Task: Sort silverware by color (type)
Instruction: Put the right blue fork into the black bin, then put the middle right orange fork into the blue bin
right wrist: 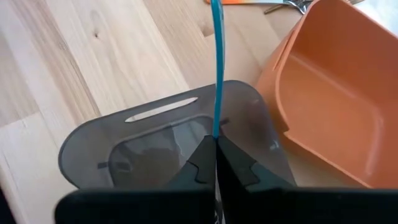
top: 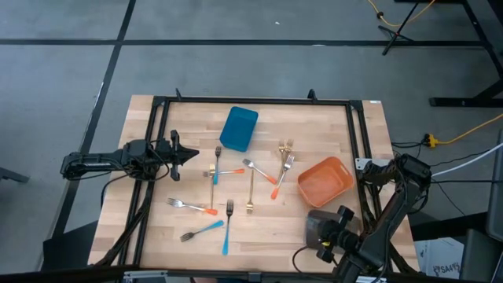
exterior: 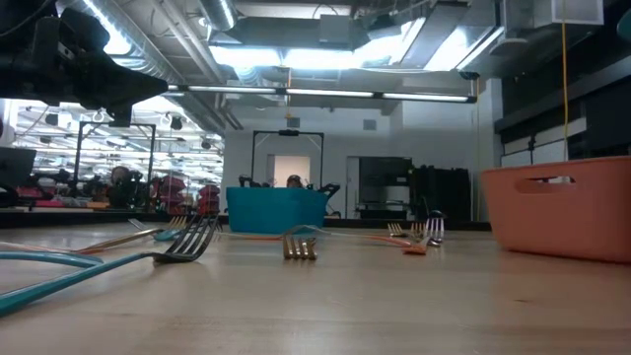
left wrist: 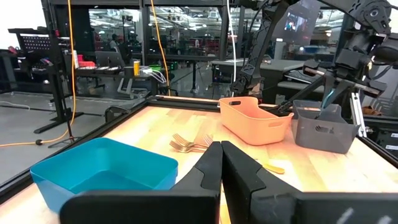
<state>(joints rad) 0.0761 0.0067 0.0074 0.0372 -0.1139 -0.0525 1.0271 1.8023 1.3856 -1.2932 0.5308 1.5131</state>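
Blue-handled fork (right wrist: 216,62) pinched in the closed right gripper (right wrist: 216,144), above the grey bin (right wrist: 124,143) beside the orange bin (top: 324,180). Left gripper (top: 191,154) closed, empty, at the table's (top: 314,126) left. Other forks (top: 250,189) lie mid-table near the blue bin (top: 239,128).

Pale wood planks, matt and lightly grained with a few dark knots, form the table (top: 330,126), framed by black metal rails (top: 251,101). The blue container (top: 238,128), orange container (right wrist: 329,93) and grey container (right wrist: 161,146) all look like smooth moulded plastic with a soft sheen. Forks (top: 251,192) scattered on the wood show shiny metal tines; some are gold-coloured metal throughout, others carry smooth orange or blue handles. A thin, glossy blue handle (right wrist: 216,62) stands between the matt black fingers of the right gripper (right wrist: 216,152).
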